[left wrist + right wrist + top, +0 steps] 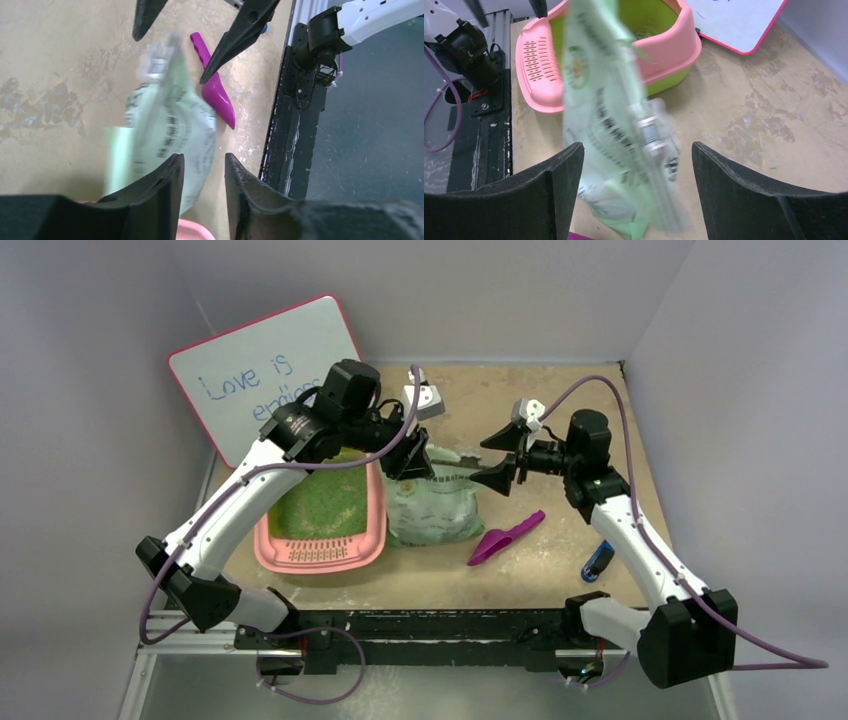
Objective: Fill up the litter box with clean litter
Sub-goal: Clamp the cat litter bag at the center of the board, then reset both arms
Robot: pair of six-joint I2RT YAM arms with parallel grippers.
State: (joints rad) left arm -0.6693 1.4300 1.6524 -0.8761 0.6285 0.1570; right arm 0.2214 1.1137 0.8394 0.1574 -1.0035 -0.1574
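Right end effector (636, 147) wide open, left end effector (204, 157) barely parted, empty; overhead reveals clean litter (325, 502).

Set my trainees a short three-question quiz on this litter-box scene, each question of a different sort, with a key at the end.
1. True or false: the purple scoop lies inside the litter box.
2. What lies on the table between the litter box and the purple scoop? A) a water bowl B) the pale green bag C) nothing
3. Fill in: the jaws of the right gripper stand ___.
Key: 1 false; 2 B; 3 open.
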